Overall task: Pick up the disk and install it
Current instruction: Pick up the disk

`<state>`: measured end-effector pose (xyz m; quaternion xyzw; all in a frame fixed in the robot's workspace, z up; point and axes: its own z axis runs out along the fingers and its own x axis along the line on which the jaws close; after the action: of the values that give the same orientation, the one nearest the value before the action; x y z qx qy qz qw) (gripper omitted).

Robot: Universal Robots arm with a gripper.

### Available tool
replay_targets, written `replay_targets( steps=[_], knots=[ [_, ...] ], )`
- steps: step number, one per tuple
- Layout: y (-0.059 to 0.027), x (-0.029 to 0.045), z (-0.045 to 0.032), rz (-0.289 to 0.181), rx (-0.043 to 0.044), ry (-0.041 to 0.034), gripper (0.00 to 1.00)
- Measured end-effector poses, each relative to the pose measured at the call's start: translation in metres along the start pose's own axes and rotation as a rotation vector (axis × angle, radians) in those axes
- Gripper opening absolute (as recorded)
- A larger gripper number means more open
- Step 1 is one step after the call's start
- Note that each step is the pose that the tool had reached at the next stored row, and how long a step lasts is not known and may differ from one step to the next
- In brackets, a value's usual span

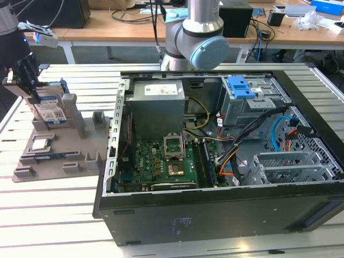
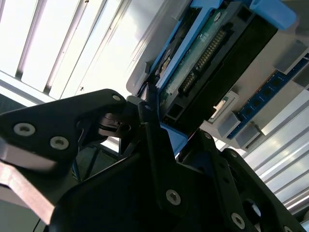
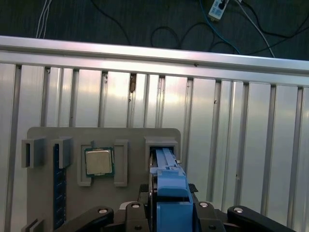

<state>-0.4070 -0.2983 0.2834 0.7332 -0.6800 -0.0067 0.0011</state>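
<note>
Over the grey moulded holder (image 1: 54, 161), the tool (image 3: 170, 195) pinches the upright disk (image 3: 168, 166) (blue plastic frame).

You saw smooth blue plastic framing the disk (image 3: 170, 186), a matt grey plastic holder (image 3: 104, 135) and a ribbed, shiny metal table (image 3: 241, 121).

Slatted metal desk (image 1: 59, 215), bright with reflected light. Behind it, a wooden desk (image 1: 134, 29) carrying a black box (image 1: 236, 19). Past the edge, dark floor (image 3: 96, 19) with loose cables (image 3: 166, 34) and a white power strip (image 3: 216, 7).
</note>
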Motion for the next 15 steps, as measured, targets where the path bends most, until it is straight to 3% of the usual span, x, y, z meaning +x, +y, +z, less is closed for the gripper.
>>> replay_targets(
  steps=[15],
  knots=[
    [0.0000,0.0000,0.0009,0.000,-0.0001,0.0000,0.37]
  ],
)
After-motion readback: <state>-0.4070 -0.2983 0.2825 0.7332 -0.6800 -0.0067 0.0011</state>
